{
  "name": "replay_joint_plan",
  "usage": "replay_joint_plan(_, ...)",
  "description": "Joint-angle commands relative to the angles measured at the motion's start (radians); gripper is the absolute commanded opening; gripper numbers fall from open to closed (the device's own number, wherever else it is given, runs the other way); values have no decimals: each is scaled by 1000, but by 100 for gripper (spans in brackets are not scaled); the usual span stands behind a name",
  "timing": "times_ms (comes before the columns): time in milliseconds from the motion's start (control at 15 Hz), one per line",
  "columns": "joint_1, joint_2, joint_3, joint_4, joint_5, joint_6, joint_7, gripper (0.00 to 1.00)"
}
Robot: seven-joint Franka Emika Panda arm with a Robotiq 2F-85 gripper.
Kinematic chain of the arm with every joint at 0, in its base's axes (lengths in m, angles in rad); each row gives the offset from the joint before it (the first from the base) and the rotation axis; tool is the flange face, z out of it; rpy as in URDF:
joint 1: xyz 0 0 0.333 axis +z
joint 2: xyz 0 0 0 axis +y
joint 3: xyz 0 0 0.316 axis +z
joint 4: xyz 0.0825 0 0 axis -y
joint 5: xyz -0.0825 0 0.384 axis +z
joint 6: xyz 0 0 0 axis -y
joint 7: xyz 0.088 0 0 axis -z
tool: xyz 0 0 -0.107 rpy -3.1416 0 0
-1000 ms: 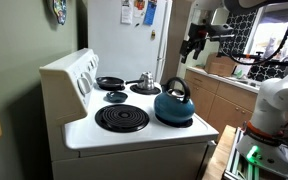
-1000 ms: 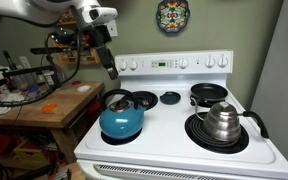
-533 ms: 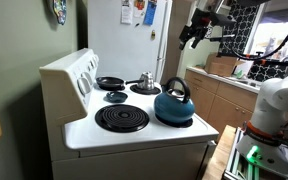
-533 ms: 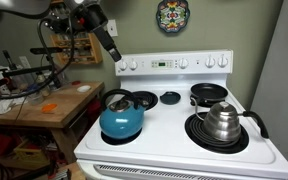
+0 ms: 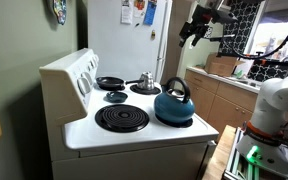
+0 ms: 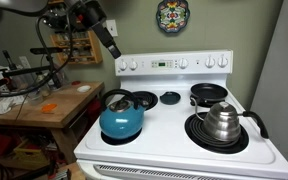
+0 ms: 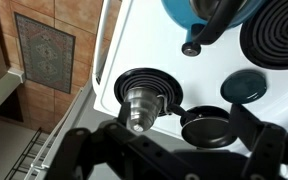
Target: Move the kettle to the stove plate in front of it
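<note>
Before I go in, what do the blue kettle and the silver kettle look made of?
The blue kettle: probably enamelled metal, glossy with light highlights. The silver kettle: probably bare steel, shiny grey with reflections.

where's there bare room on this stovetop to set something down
The empty coil between the blue kettle and control panel, and the white centre strip between both kettles. Crowded: silver kettle with the pan behind it.
</note>
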Motion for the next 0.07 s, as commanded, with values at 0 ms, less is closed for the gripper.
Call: replay_joint_plan(0, -19, -3, 13, 3, 11, -1, -9, 100)
